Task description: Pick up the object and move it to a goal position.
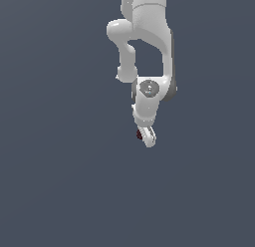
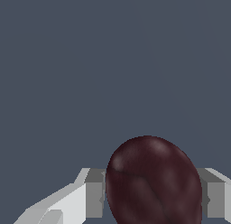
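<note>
I am looking down my wrist camera, and nearest to me the dark red ball (image 2: 153,182) is sitting directly between the two grey finger pads (image 2: 94,193) of my gripper (image 2: 151,196) — one pad is touching each flank, so I am judging the pincer to be clamped on it rather than standing loose around it. The ball is reading as slightly egg-shaped, its longer axis running along the fingers, away from the wrist, not across the gap. Beyond it I am seeing only plain slate-grey background, with no goal marker showing. Farther out, in the exterior view, the white arm (image 1: 149,37) is hanging downward with the gripper (image 1: 145,135) at its lowest end, and the ball (image 1: 139,134) is peeking out as a small dark speck on the exterior view's left side of the fingertips
</note>
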{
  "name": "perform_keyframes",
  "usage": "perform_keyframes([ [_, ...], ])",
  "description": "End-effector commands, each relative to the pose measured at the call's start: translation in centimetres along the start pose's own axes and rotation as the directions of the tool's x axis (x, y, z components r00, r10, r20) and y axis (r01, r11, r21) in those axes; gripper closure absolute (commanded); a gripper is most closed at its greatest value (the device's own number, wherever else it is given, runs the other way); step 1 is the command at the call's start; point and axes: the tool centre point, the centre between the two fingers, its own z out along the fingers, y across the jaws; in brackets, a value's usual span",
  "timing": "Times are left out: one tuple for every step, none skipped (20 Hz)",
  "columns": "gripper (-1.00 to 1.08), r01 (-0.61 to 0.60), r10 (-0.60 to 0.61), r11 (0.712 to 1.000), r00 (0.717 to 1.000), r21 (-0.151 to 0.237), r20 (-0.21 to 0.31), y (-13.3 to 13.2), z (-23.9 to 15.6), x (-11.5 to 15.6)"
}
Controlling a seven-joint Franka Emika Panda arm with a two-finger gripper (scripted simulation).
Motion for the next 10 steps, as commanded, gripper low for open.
perform_keyframes([
  [1.08,0.001,-0.001,1.000,1.000,0.001,0.000,0.7,-1.0,-1.9],
  [1.08,0.001,-0.001,1.000,1.000,0.001,0.000,1.0,-1.3,-2.6],
  [1.08,0.001,-0.001,1.000,1.000,0.001,0.000,1.2,-1.6,-3.2],
  [1.08,0.001,-0.001,1.000,1.000,0.001,0.000,1.5,-1.9,-3.8],
  [1.08,0.001,-0.001,1.000,1.000,0.001,0.000,1.7,-2.2,-4.4],
  [1.08,0.001,-0.001,1.000,1.000,0.001,0.000,1.9,-2.5,-4.9],
  [1.08,0.001,-0.001,1.000,1.000,0.001,0.000,2.0,-2.7,-5.3],
  [1.08,0.001,-0.001,1.000,1.000,0.001,0.000,2.2,-2.9,-5.7],
  [1.08,0.001,-0.001,1.000,1.000,0.001,0.000,2.3,-3.1,-6.1],
  [1.08,0.001,-0.001,1.000,1.000,0.001,0.000,2.4,-3.2,-6.3],
])
